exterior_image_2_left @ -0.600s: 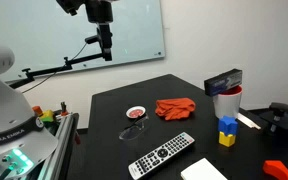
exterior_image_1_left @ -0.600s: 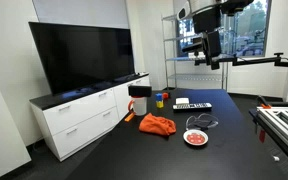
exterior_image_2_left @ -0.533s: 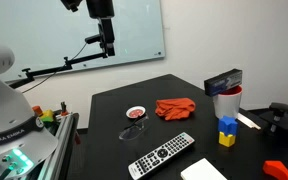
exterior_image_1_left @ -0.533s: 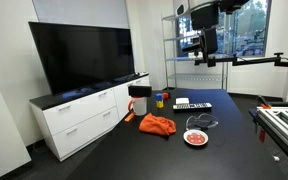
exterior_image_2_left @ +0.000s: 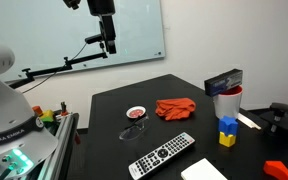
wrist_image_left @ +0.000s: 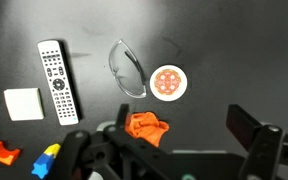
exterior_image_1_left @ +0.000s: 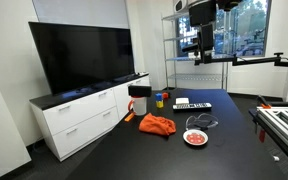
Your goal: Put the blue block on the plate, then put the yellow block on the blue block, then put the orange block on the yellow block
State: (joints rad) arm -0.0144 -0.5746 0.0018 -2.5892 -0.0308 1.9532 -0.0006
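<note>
Jaws spread wide and empty, gripper [wrist_image_left: 172,150] high above black table [wrist_image_left: 224,40] | remote [wrist_image_left: 58,80] at 9 o'clock of plate [wrist_image_left: 167,82] | blue block [exterior_image_2_left: 227,124] atop yellow block [exterior_image_2_left: 227,139], well apart from plate | orange block [exterior_image_2_left: 275,168] at 9 o'clock of that stack

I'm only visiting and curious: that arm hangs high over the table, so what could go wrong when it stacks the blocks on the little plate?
The blue block sits on the yellow block beside a cup; grabbing it might topple either. The plate looks small, with glasses close by, so a three-block tower could tip or land off it.
</note>
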